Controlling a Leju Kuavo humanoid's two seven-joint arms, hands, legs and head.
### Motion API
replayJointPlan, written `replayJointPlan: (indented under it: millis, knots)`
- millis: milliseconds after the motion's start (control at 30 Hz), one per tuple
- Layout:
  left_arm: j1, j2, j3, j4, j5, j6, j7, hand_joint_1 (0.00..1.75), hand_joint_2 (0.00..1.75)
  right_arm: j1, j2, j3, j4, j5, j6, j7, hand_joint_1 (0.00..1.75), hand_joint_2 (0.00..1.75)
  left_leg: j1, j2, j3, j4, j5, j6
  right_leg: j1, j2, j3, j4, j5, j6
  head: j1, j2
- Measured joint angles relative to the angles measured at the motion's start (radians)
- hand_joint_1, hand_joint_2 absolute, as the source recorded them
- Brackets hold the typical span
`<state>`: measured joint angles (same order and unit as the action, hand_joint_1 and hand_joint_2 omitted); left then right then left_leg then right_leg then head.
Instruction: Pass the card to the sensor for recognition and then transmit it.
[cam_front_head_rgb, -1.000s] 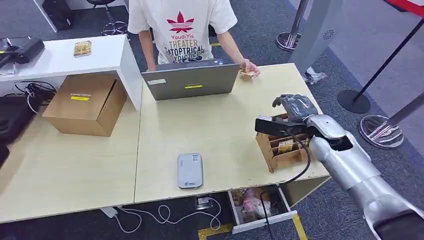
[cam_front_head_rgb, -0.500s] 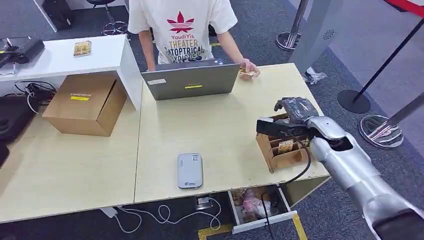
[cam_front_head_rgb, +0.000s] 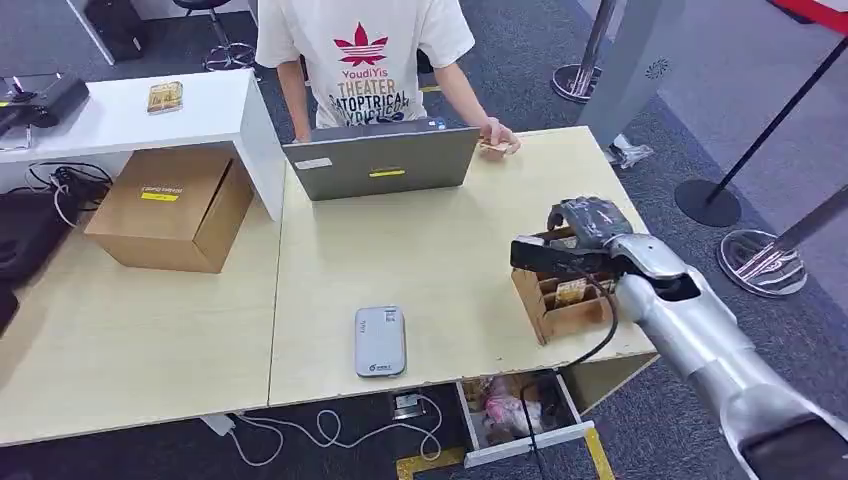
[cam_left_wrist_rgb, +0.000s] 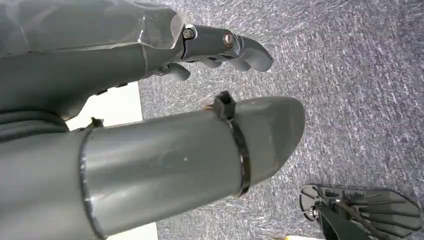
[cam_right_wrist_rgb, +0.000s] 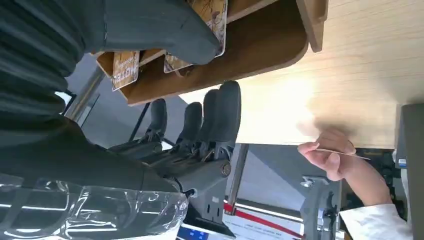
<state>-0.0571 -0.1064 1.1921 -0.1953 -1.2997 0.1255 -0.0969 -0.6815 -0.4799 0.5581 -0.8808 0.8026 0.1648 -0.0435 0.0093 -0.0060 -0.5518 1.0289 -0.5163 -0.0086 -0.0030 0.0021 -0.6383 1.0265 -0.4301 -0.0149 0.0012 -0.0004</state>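
Observation:
A wooden card holder (cam_front_head_rgb: 562, 312) stands near the table's right edge with printed cards (cam_front_head_rgb: 571, 291) upright in its slots. My right hand (cam_front_head_rgb: 586, 221) is right over its far end. In the right wrist view my thumb (cam_right_wrist_rgb: 161, 26) lies against a card (cam_right_wrist_rgb: 216, 14) inside the holder (cam_right_wrist_rgb: 250, 50), while the dark fingers (cam_right_wrist_rgb: 220, 116) stretch along the outside of its wall; nothing is gripped. The grey sensor box (cam_front_head_rgb: 380, 341) lies flat at the table's front middle. My left hand (cam_left_wrist_rgb: 150, 60) hangs above the carpet, fingers loosely apart, holding nothing.
A person stands behind the table at an open laptop (cam_front_head_rgb: 381, 161), pinching a card (cam_front_head_rgb: 494, 147) in one hand (cam_right_wrist_rgb: 328, 155). A cardboard box (cam_front_head_rgb: 172, 207) sits at the left. An open drawer (cam_front_head_rgb: 520, 412) juts out below the table's front right. Stanchion bases (cam_front_head_rgb: 760, 262) stand at the right.
My right hand has sunk slightly toward the card holder. The person's hand with the card has barely shifted.

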Motion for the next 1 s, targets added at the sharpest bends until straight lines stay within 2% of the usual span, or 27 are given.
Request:
replayJointPlan:
  millis: [300,433,867,1000]
  knots:
    - [0.000,0.000,0.000,0.000,0.005,0.002,0.002,0.00,0.00,-0.019,0.005,0.006,0.018,0.000,-0.002,-0.003,1.05,1.75,0.000,0.000,0.000,0.000,0.000,0.000,0.000,0.000,0.000,0.000,0.000,0.000,0.000,0.000]
    - [0.000,0.000,0.002,0.000,0.006,0.002,0.002,0.00,0.00,-0.027,0.006,0.008,0.026,0.000,-0.002,-0.006,0.93,1.75,0.000,0.000,0.000,0.000,0.000,0.000,0.000,0.000,0.000,0.000,0.000,0.000,0.000,0.000]
    - [0.000,0.000,0.007,0.000,0.007,0.003,0.002,0.00,0.00,-0.036,0.007,0.013,0.046,-0.004,-0.003,-0.012,0.98,1.75,0.000,0.000,0.000,0.000,0.000,0.000,0.000,0.000,0.000,0.000,0.000,0.000,0.000,0.000]
    - [0.000,0.000,0.007,0.000,0.008,0.003,0.002,0.00,0.00,-0.033,0.007,0.013,0.047,-0.012,-0.006,-0.011,0.91,1.75,0.000,0.000,0.001,0.000,0.000,0.000,0.000,0.000,0.000,0.000,0.000,0.000,0.000,0.000]
